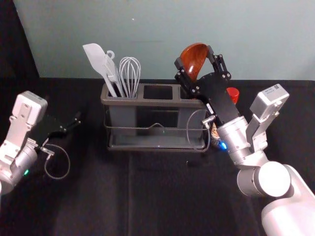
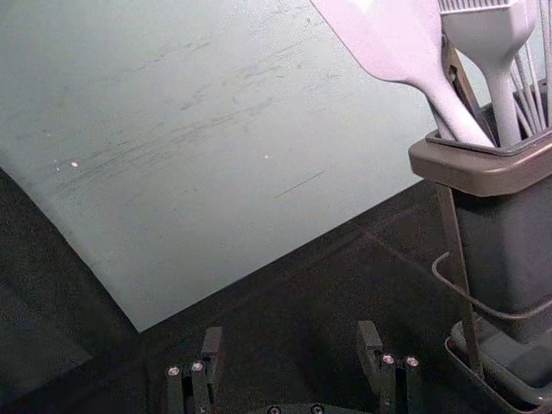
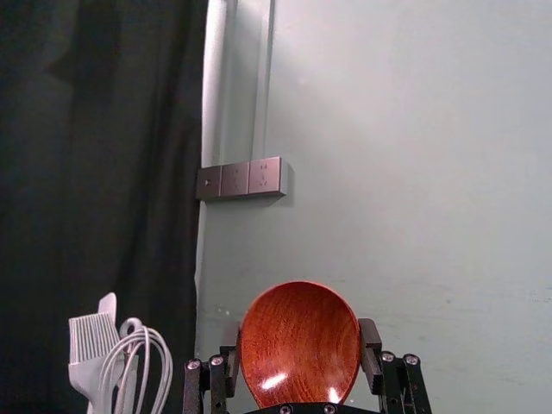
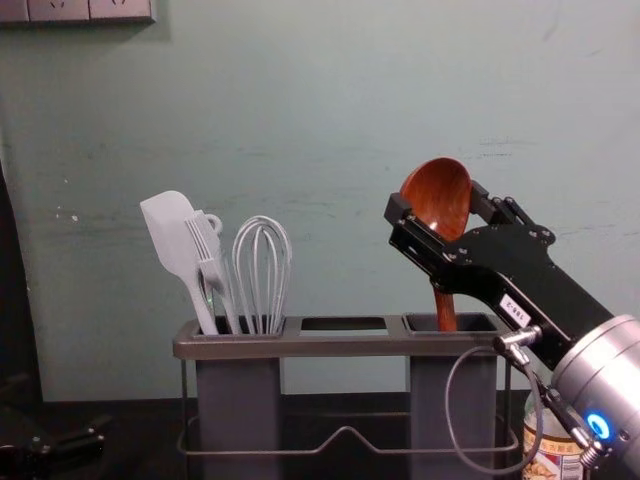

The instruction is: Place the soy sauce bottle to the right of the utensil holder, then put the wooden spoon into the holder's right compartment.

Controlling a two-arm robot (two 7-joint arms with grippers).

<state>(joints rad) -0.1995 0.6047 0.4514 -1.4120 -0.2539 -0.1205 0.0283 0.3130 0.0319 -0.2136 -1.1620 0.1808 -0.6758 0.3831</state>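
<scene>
One step remains: the soy sauce bottle (image 4: 550, 462) stands right of the utensil holder (image 4: 340, 346), while above it the right claw (image 4: 438, 202) grips the wooden spoon's bowl (image 3: 300, 345), handle in the right compartment (image 4: 430, 400). Lower, then release. Spatula (image 4: 168, 235), brush (image 4: 204, 240) and whisk (image 4: 264, 250) share the left compartment (image 4: 238, 405); the left claw (image 2: 291, 338) waits wide, leftward.

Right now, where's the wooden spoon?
In the chest view, the wooden spoon is at right, handle in the right compartment of the holder, bowl held by the right gripper.
</scene>
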